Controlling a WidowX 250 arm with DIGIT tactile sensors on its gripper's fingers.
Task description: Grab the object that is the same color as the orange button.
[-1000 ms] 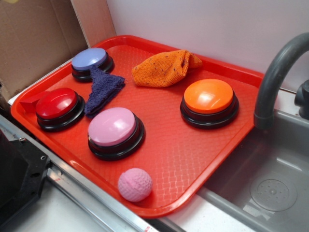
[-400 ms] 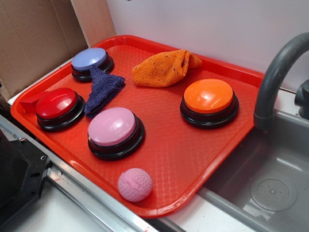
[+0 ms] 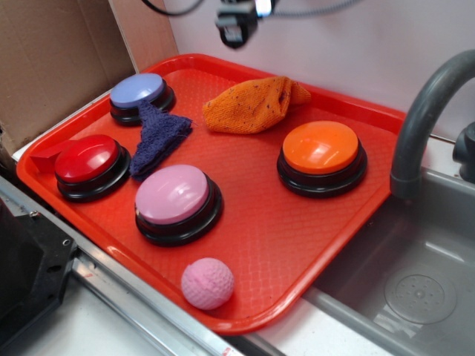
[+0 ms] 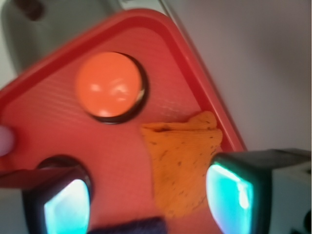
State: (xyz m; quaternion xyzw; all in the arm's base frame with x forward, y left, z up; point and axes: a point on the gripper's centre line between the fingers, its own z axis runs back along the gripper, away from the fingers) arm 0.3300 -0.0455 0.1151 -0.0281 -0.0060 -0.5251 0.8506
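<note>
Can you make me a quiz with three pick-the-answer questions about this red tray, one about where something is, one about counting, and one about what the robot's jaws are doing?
1. Where does the orange cloth lie?
A. Near the tray's back rim
B. In the sink
C. On top of the pink ball

2. How many push buttons stand on the tray?
A. Two
B. Four
C. Six

3. What is the gripper doing?
A. Squeezing the pink ball
B. Pressing the red button
C. Open, holding nothing

Answers:
1. A, the cloth sits by the far rim, behind the orange button.
2. B, there is a blue-purple button, a red button, a pink button and the orange one.
3. C, the wrist view shows the jaws standing apart above the cloth with nothing between them.
</note>
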